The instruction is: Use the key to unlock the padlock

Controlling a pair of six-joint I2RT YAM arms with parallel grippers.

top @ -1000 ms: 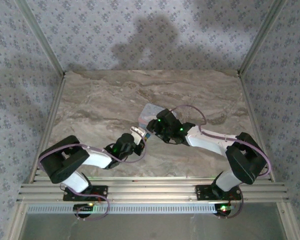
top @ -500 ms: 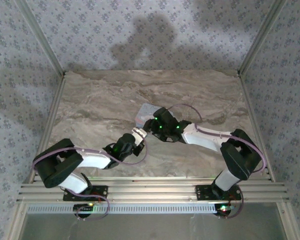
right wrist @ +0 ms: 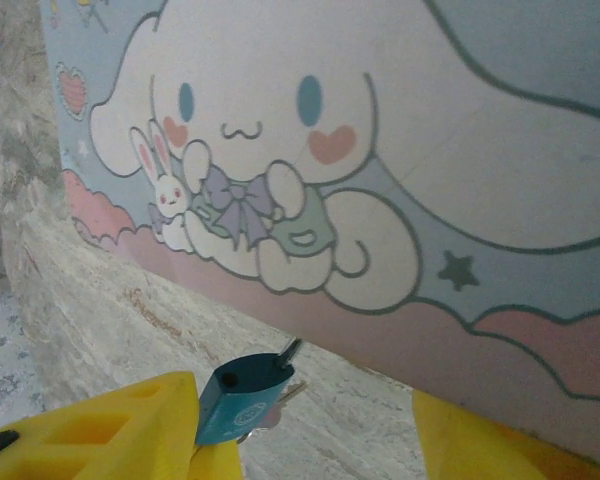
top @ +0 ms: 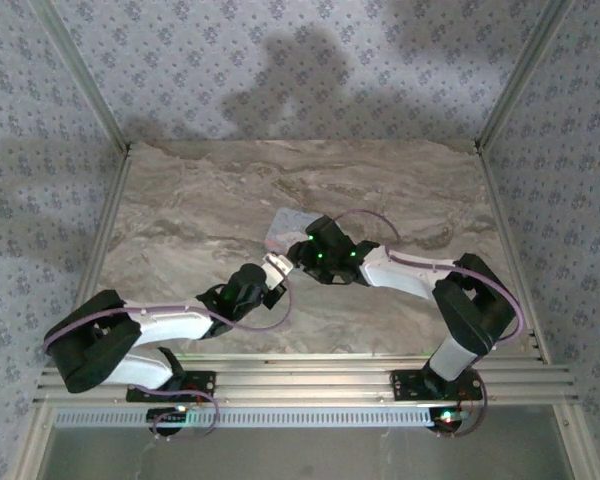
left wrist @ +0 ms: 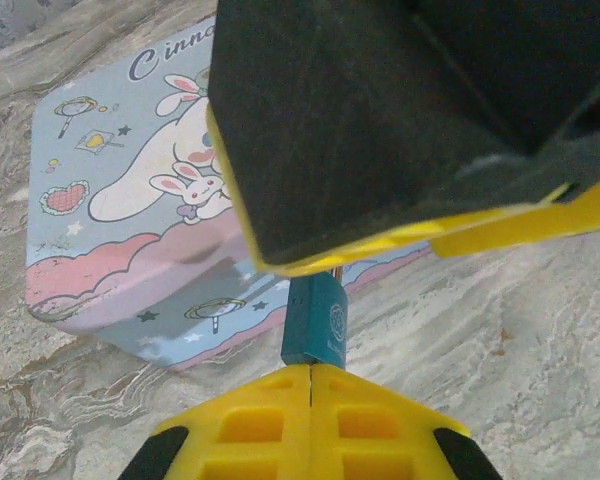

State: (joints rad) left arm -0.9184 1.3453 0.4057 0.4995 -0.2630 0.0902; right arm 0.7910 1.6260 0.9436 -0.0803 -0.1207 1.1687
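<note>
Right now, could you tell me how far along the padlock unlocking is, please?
Done: both grippers are at the padlock by the cartoon tin. In hand: left gripper shut at its base, right gripper open around it. Left: the unlocking itself.

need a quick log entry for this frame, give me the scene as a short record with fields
padlock: small, teal, close beside the tin's side
tin: pale blue, cartoon lid, lying on the marble table
left end effector: shut, padlock sticking out from its tips
right end effector: open, above the padlock, one finger beside it
lock state: cannot tell, locked or open
</note>
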